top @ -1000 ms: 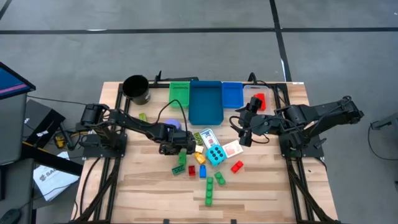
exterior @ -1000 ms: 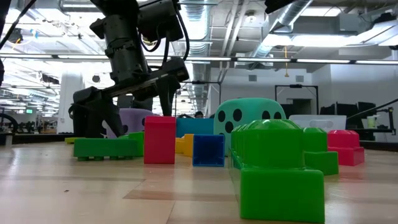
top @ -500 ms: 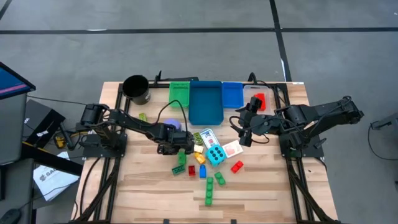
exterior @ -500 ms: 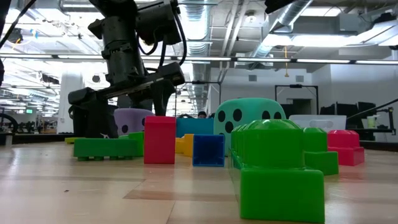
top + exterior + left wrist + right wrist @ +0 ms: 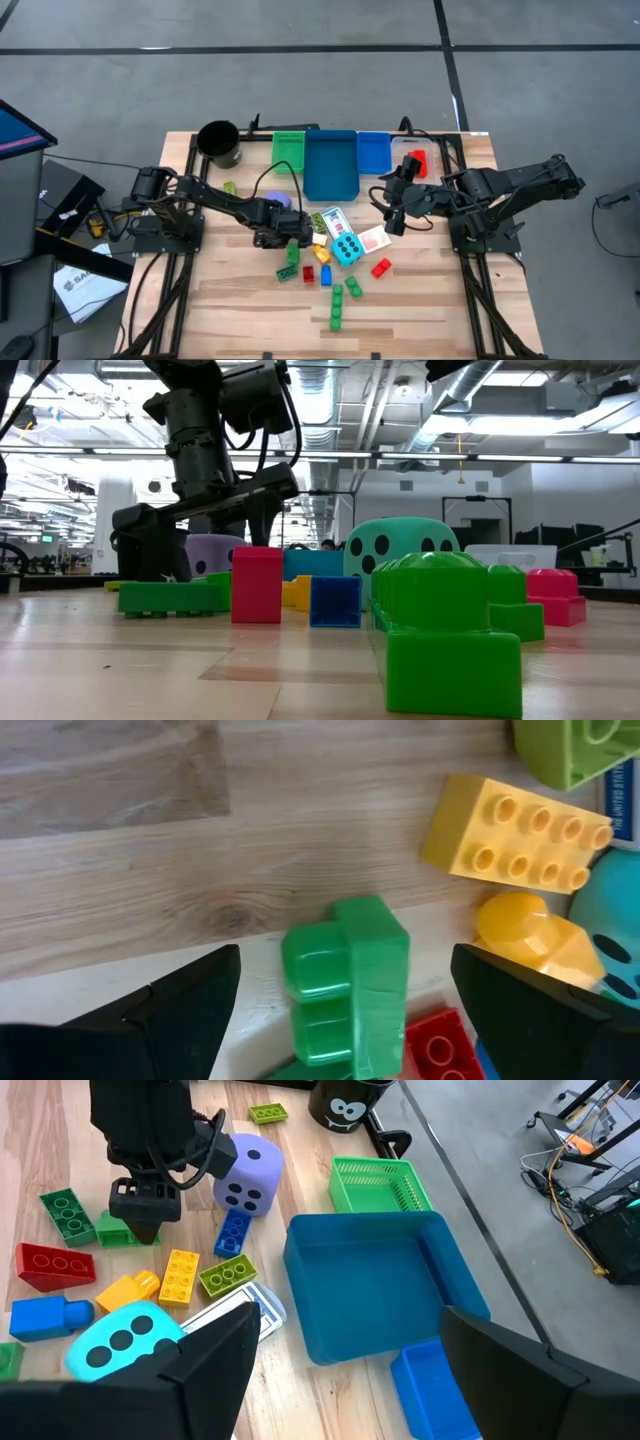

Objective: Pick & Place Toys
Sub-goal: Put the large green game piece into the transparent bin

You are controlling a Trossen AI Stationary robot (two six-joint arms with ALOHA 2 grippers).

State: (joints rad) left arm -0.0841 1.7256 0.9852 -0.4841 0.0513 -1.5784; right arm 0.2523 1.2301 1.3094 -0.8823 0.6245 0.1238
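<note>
Both arms are matte black, built of chunky jointed segments on black frame bases. A black cable loops over the left arm. The left hand (image 5: pixel 283 239) and right hand (image 5: pixel 393 222) have flat, wedge-shaped black fingers.

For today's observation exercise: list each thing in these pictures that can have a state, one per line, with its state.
Left hand: open, lowered astride the green brick, not closed on it.
Right hand: open, empty, above the table near the bins.
Large blue bin: upright, empty.
Green bin: upright, empty as far as visible.
Black cup: upright.
Purple die: resting on the table, four dots on one visible face.
</note>
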